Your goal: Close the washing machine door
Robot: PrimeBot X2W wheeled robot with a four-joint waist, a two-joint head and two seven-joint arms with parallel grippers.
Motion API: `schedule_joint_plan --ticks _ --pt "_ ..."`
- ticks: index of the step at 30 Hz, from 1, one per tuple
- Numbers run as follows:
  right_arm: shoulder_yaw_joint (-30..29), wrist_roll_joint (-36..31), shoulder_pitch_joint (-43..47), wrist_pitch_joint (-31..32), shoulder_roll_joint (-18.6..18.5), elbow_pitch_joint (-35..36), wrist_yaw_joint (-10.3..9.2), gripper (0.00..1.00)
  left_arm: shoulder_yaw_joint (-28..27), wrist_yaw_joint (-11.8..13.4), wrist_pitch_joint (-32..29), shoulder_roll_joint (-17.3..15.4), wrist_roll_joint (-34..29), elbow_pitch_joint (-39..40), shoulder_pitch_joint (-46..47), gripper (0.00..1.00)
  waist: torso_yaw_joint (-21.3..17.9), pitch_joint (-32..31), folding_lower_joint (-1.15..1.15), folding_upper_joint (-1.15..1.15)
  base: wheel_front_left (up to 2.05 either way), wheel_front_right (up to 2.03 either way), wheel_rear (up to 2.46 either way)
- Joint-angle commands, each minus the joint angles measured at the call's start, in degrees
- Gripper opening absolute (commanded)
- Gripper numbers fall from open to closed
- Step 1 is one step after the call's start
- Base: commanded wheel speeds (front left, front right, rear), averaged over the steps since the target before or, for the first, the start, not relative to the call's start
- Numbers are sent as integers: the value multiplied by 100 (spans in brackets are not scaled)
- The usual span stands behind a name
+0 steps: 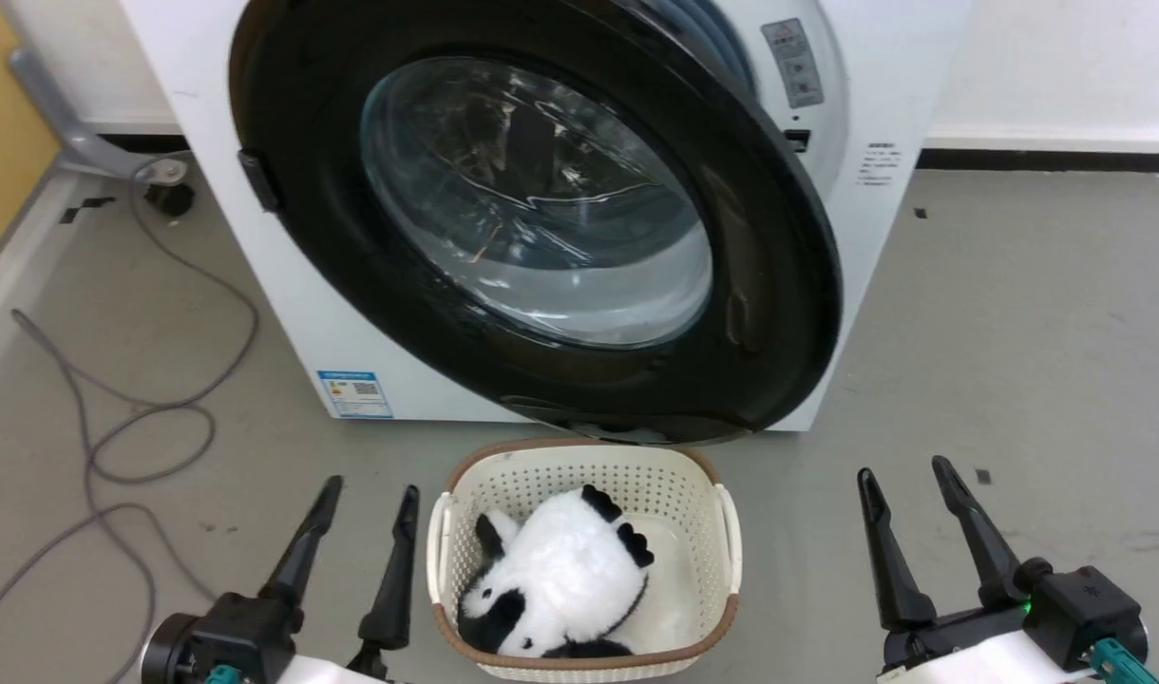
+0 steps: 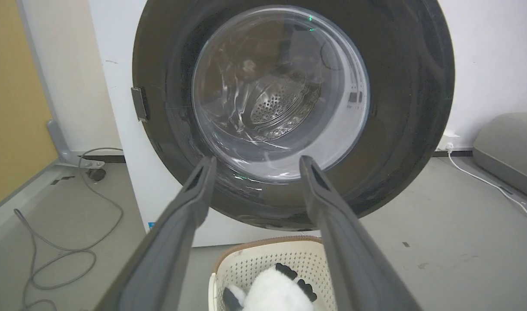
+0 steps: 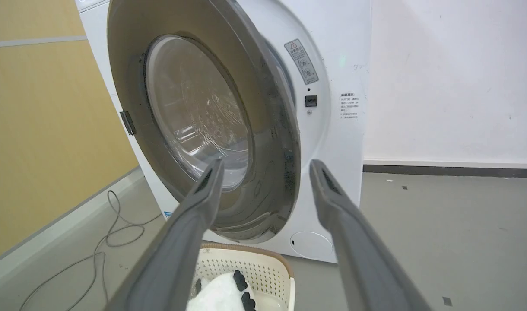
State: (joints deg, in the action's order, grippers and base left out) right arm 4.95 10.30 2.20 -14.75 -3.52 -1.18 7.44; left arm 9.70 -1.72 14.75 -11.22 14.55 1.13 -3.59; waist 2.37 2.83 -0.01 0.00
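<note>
The washing machine door (image 1: 779,285) is a big black disc with a clear glass bowl. It is hinged on the left and stands ajar, its right edge swung out from the white washing machine (image 1: 883,85). The gap shows in the right wrist view between the door (image 3: 194,112) and the machine front (image 3: 341,65). My left gripper (image 1: 370,489) is open, low, below the door's left half and apart from it. My right gripper (image 1: 902,470) is open at the lower right, short of the door's free edge. The left wrist view faces the door (image 2: 280,95) between the left gripper's fingers (image 2: 257,160).
A cream perforated basket (image 1: 722,532) holding a plush panda (image 1: 560,570) sits on the floor right under the door, between my grippers. Grey cable (image 1: 114,418) loops over the floor at left. A grey cushion (image 2: 509,147) and a white cord (image 2: 484,179) lie far right.
</note>
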Motion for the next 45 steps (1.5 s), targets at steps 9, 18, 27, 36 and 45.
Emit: schedule_joint_plan --ticks 9,18,27,36,45 --pt "663 150 -250 -25 -526 -81 5 0 -227 -282 24 292 -384 41 72 100 352 232 1 0 0 0 0" --pt "1211 302 -1402 -25 -1270 -385 5 0 -291 -454 25 494 -561 84 370 100 627 861 1 0 0 0 0" --pt "1165 633 -2635 150 -1811 -943 5 0 -216 -538 25 651 -611 89 820 100 928 1511 1 0 0 0 0" --pt "831 853 -3627 471 -2224 -1360 5 0 -210 -565 25 744 -618 144 1096 100 1125 1995 1 0 0 0 0" --pt "646 916 -4579 867 -2569 -1503 5 0 -179 -574 25 801 -587 197 1321 100 1234 2416 1 0 0 0 0"
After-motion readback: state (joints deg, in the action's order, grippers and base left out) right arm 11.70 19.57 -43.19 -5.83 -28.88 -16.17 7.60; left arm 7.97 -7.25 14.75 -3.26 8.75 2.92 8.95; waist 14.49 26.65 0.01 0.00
